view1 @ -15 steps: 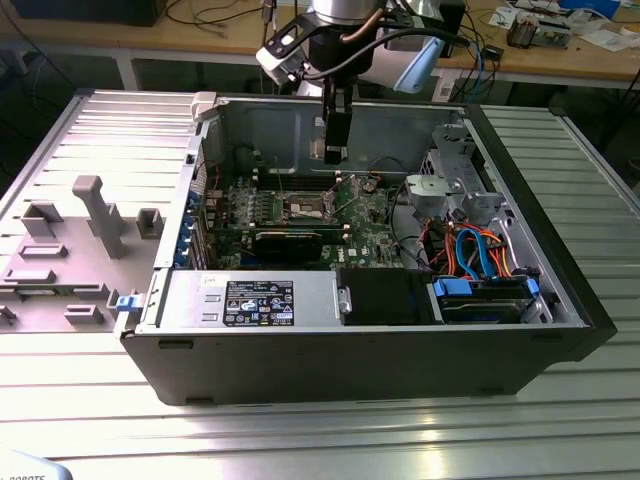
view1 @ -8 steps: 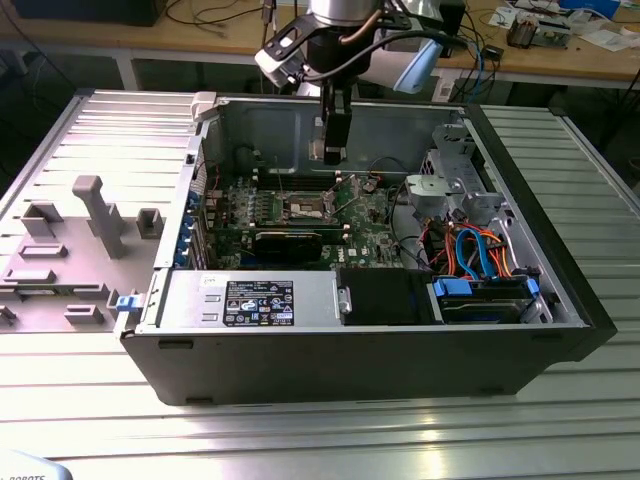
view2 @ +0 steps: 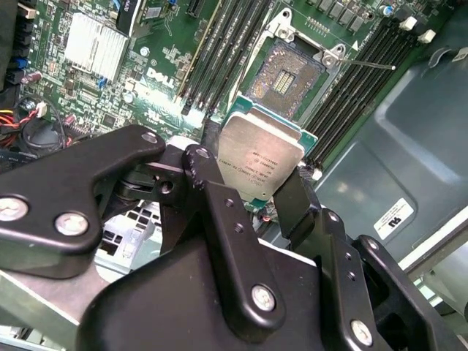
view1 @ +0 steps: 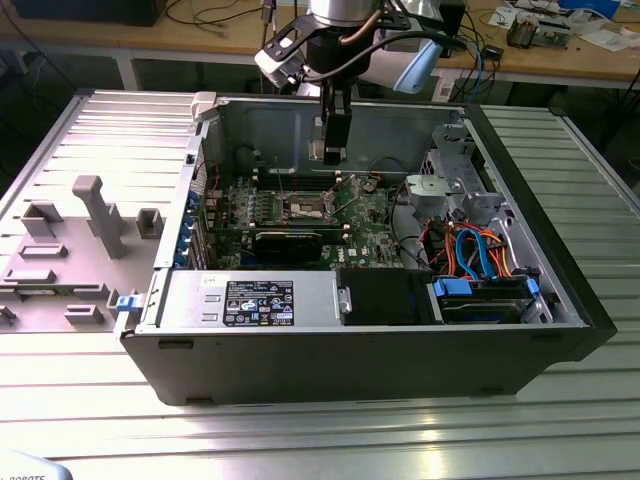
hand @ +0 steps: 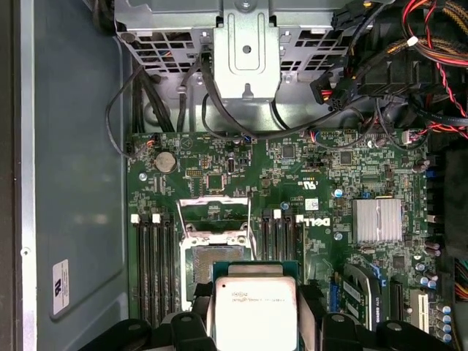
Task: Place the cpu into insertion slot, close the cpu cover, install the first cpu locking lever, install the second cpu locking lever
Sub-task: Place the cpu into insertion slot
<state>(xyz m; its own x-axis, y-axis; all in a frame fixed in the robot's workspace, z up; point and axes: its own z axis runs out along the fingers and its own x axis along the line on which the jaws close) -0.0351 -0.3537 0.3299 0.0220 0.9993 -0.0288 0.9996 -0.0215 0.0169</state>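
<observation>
Work takes place on a ribbed metal counter that carries an open computer case. The hand hangs inside the case, above the green motherboard.

Directly under and slightly ahead of the fingertips lies the insertion slot, its dark centre bare, with memory slots flanking it on both sides. On the far side of the slot from the fingers, the cpu cover appears to be swung back. How far it stands up is hard to judge from these angles.

The hand's fingers are drawn in partway, pinching two opposite edges of the cpu. The chip rides between them with its metal top outward, well clear of the slot and touching nothing else.

I take this to be the first step, the chip carried but not yet seated. To do it well, the chip's edges should be squared to the slot's rim. It should be centred before it goes down, kept level, and lowered straight with no sideways slide over the contacts. The raised cover and the neighbouring memory slots leave little room, so the fingers should stay off both. The grip should be released only once the chip lies flat inside the rim.
</observation>
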